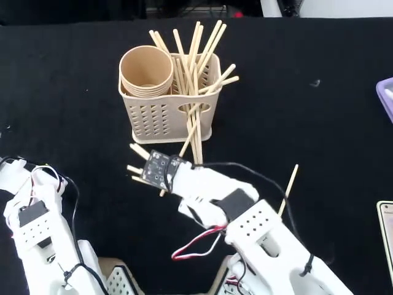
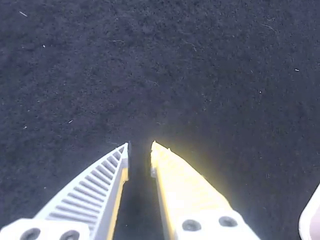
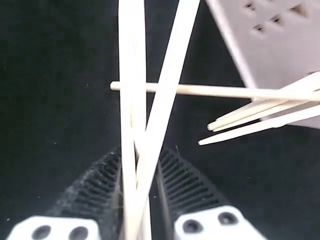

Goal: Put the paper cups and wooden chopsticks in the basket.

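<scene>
Right in front of me the beige slotted basket [image 1: 166, 117] stands upright toward the back of the black worktop [image 1: 319, 123]. A stack of tan paper cups [image 1: 146, 70] sits nested in its left half, mouths up, rims just above the basket wall. The right half bristles with pale wooden chopsticks [image 1: 187, 74], fanned out at all angles, a couple poking sideways over the right rim. A few more chopsticks [image 1: 195, 144] lean against the basket's front face, their lower ends on the worktop.

The right end effector [image 3: 140, 155] is just in front of the basket, clenched on a small bundle of chopsticks [image 3: 131, 60]. From its wrist camera, the sticks run up between the ribbed dark pads and cross each other a little above the tips (two for certain, maybe a third tucked behind). Another stick lies crosswise behind them, and three loose ends point in from the basket side.

One lone chopstick [image 1: 288, 189] lies flat on the worktop, off to the right of that arm, well apart from the basket.

The left end effector [image 2: 140, 147] hangs over bare black cloth at the near left, jaws a narrow gap apart and gripping nothing. A purple object [image 1: 387, 95] shows at the far right edge.
</scene>
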Robot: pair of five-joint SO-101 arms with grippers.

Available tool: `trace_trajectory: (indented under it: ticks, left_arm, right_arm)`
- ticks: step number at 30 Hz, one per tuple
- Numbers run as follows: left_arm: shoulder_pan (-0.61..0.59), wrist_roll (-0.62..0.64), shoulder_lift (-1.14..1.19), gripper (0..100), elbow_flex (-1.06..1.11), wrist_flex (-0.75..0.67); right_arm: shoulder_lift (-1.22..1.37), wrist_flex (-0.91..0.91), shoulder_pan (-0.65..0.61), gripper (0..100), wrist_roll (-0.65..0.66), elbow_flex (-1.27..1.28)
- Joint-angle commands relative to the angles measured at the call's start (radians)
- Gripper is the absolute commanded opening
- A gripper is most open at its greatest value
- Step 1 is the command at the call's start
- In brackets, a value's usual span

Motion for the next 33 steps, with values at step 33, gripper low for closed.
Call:
trace_trajectory:
  ticks: [33]
  left_arm:
    - [0.013,0.009,-0.021,9,-0.045,-0.015]
  right_arm:
    - [-0.024,0.002,0.014,8.1,0.029,0.176]
